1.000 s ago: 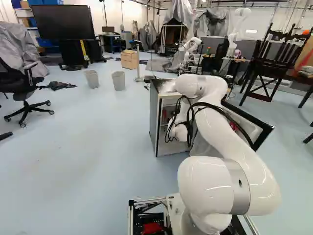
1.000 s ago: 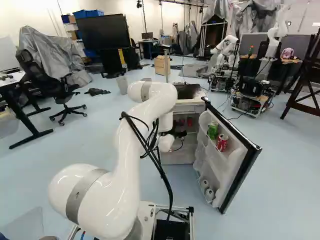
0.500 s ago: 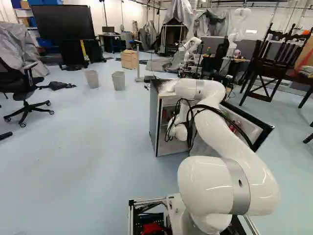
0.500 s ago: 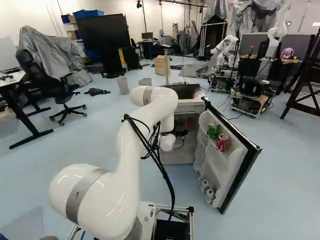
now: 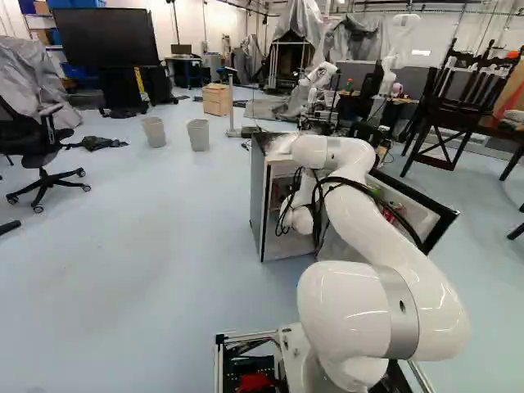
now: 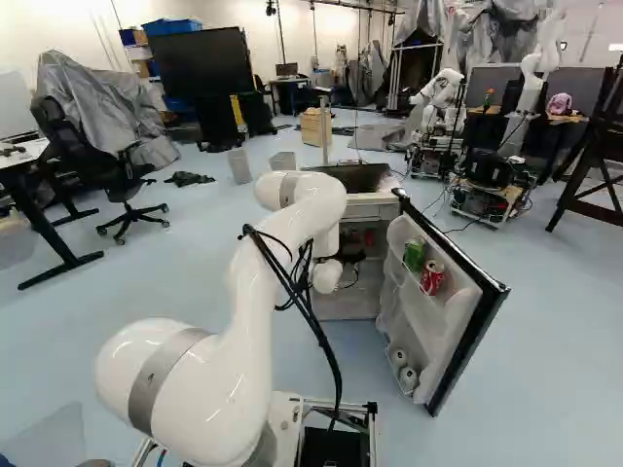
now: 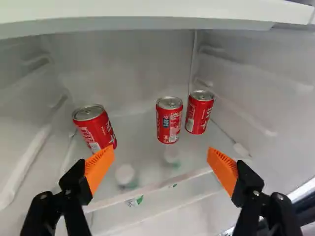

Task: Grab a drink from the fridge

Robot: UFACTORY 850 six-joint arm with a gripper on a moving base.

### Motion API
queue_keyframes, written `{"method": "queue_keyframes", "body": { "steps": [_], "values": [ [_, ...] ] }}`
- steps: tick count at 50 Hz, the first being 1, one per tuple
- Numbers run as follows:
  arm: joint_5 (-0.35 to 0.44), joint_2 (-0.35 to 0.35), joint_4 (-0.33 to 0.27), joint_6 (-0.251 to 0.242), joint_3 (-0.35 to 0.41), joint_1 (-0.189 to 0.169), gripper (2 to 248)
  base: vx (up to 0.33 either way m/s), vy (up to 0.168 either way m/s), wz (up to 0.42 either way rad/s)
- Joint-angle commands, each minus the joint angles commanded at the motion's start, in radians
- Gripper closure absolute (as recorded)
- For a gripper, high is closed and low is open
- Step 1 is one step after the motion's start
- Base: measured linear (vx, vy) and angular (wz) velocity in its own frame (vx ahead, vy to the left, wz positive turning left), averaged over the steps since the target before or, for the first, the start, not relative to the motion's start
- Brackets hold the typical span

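Floor (image 5: 147,286): pale blue, running under everything and carrying my base.
Arm (image 5: 393,254): I am bending it up from the base and over, its far end dipping into the fridge (image 5: 259,205).
Gripper (image 7: 161,166): I am holding the fingers wide, nothing between the pads; only the wrist view is showing this clearly.
Side can (image 7: 96,128): sitting just past one pad, which is covering its lower edge; whether they are touching, I cannot tell.
Middle can (image 7: 169,120): standing ahead, roughly in line with my gap, and looking like the likeliest drink.
Corner can (image 7: 199,113): standing beside it, toward the back corner.
Reach: I am judging this as the approach, with no drink gripped. Next is calling for easing forward, bringing one finger to each side of Middle can, then closing; a finger could be nudging Corner can or Side can.
Shelf (image 7: 142,152): bearing all three, with pale round shapes showing through it; the base views are giving only hints of red inside.
Door (image 6: 419,336): hanging open; the right base view is showing a green can (image 6: 415,255) and a red can (image 6: 432,278) plainly, while my arm is crossing that side in the left.
Background: another robot (image 6: 445,92) is standing beyond.
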Motion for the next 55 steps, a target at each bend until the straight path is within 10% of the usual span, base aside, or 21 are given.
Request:
{"method": "queue_keyframes", "body": {
  "steps": [55],
  "values": [
    [-0.014,-0.086,0.0,0.0,-0.156,-0.004,3,0.0,0.0,0.0]
  ]
}}
